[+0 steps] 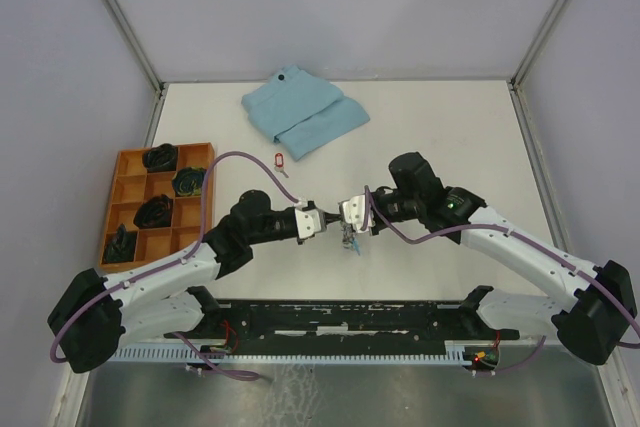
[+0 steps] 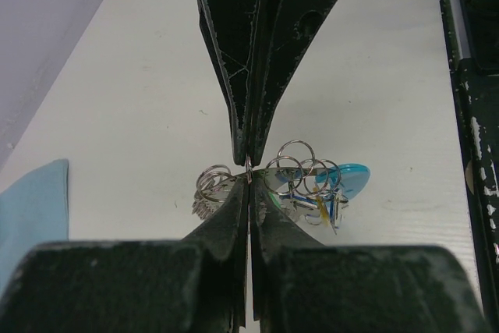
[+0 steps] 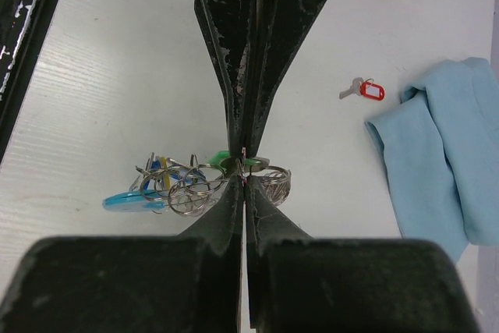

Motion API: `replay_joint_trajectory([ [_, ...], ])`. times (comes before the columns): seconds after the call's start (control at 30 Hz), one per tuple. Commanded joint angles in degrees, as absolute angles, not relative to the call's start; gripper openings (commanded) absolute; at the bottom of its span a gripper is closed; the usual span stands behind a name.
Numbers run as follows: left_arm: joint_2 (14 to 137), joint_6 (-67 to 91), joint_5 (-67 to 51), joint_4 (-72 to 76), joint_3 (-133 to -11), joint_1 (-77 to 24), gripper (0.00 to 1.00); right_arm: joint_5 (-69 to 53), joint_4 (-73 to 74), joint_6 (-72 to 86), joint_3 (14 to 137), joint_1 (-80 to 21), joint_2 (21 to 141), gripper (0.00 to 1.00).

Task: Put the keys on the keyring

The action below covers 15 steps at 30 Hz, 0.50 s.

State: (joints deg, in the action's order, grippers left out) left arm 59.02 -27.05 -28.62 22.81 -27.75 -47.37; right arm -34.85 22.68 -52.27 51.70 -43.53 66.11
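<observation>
The keyring point(image 2: 300, 171), a bunch of grey metal rings with a light-blue strap and a yellow bit, hangs high above the table between both arms point(image 1: 350, 239). A blue tag point(image 2: 351, 179) and a green tag point(image 3: 226, 160) sit in the bunch. My left gripper point(image 2: 249, 183) and right gripper point(image 3: 244, 185) meet tip to tip, each shut on a thin ring of the keyring. In the top view the left gripper point(image 1: 327, 219) faces the right gripper point(image 1: 343, 217). The key with the red tag point(image 1: 281, 161) lies alone on the table, also in the right wrist view point(image 3: 366, 89).
A folded light-blue cloth point(image 1: 305, 112) lies at the back middle, beyond the red-tagged key. An orange compartment tray point(image 1: 128, 172) holding dark items stands at the left. Grey walls close in the table on three sides.
</observation>
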Motion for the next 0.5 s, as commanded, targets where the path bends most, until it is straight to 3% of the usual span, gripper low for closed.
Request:
replay_joint_trajectory([
  [0.0, 58.6, -21.8, -28.2, 27.9, -29.2, -47.6, 0.03, -37.3, 16.9, -51.8, 51.5, -44.5, 64.4, 0.01],
  [0.47, 60.7, -6.8, -38.8, 34.7, -25.2, -40.9, 0.03, -43.8, 9.8, -50.4, 47.2, -41.8, 61.5, 0.01],
])
